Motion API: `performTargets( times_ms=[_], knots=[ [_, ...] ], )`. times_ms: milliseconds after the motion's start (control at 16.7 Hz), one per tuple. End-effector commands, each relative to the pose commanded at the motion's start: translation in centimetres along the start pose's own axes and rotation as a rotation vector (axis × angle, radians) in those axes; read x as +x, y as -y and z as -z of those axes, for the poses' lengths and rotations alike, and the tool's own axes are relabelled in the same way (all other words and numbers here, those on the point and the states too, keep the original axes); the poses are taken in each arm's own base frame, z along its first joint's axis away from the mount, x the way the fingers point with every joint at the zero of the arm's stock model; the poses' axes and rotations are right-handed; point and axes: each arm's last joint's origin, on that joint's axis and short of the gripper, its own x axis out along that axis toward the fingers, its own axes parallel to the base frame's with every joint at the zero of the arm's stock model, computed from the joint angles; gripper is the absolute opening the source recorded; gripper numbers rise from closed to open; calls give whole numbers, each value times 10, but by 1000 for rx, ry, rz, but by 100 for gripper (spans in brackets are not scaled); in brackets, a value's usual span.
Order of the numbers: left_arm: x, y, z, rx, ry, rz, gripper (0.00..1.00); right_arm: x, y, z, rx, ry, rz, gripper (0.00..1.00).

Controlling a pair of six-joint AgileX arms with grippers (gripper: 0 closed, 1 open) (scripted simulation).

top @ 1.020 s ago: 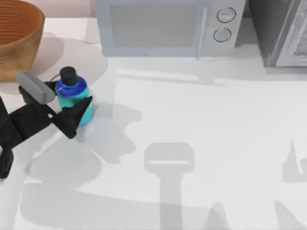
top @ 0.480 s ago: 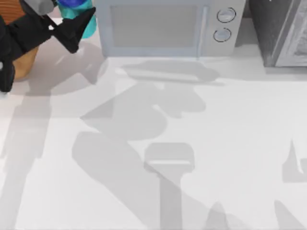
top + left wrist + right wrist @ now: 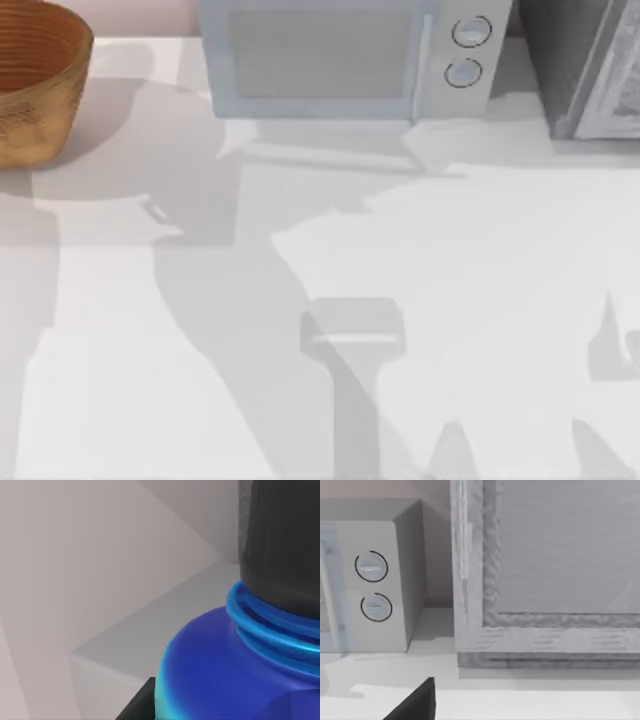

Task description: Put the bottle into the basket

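The bottle (image 3: 225, 675) looms close in the left wrist view: its dark blue shoulder, bright blue neck rings and black cap (image 3: 285, 545). One dark finger (image 3: 136, 706) of my left gripper presses against the bottle's side, so the gripper is shut on it and holds it in the air. The basket (image 3: 30, 110), round, woven and light brown with a ribbed orange inside, stands on the table at the back left in the top view. A broad shadow lies on the table to the right of the basket. One black finger (image 3: 415, 702) of my right gripper shows in the right wrist view.
A grey microwave (image 3: 330, 60) with two round knobs stands at the back middle of the table, also seen as the microwave (image 3: 365, 580) in the right wrist view. A grey framed cabinet (image 3: 590, 70) stands at the back right.
My left arm has lifted the bottle off the table near the basket, carried it up and toward the back left, and gone out of the top view. Its shadow has spread over the table.
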Motion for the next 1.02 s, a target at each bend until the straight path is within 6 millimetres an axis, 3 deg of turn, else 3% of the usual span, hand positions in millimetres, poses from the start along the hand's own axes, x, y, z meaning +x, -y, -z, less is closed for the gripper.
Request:
performTargets(
  times_ms=[240, 420, 780, 1020],
  knots=[
    [-98, -33, 4, -95, -39, -81, 0, 0, 0, 0, 0, 0, 0, 100],
    [-133, -42, -3, -87, -44, -137, 0, 0, 0, 0, 0, 0, 0, 100],
    [-133, -42, -2, -86, -46, -142, 0, 0, 0, 0, 0, 0, 0, 100],
    [-111, -45, 12, -84, -47, -142, 0, 0, 0, 0, 0, 0, 0, 100]
  ],
)
